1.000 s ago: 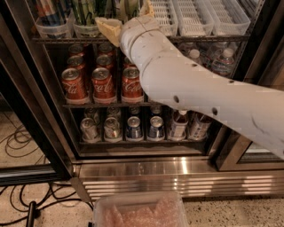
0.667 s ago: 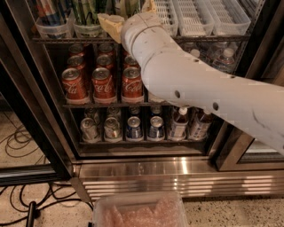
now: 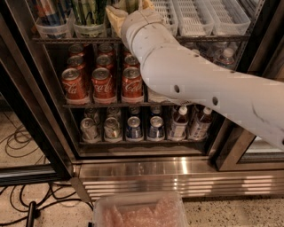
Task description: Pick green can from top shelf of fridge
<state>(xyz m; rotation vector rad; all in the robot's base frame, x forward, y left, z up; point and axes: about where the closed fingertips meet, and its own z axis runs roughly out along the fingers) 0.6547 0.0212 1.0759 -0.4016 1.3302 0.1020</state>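
grasping | slim green pale-streaked can (image 3: 91, 9) standing in clear plastic tub (image 3: 88, 30) on dark wire top shelf (image 3: 66, 40) | gripper (image 3: 129, 12) hovering just right of it — partly open and closing, we cannot tell its hold | we are advising centring, lifting clear of tub rim

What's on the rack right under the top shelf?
Under the top shelf, rows of red cola cans stand at left. The arm covers the middle; water bottles peek out at right. The gripper is up among the top-shelf tubs.
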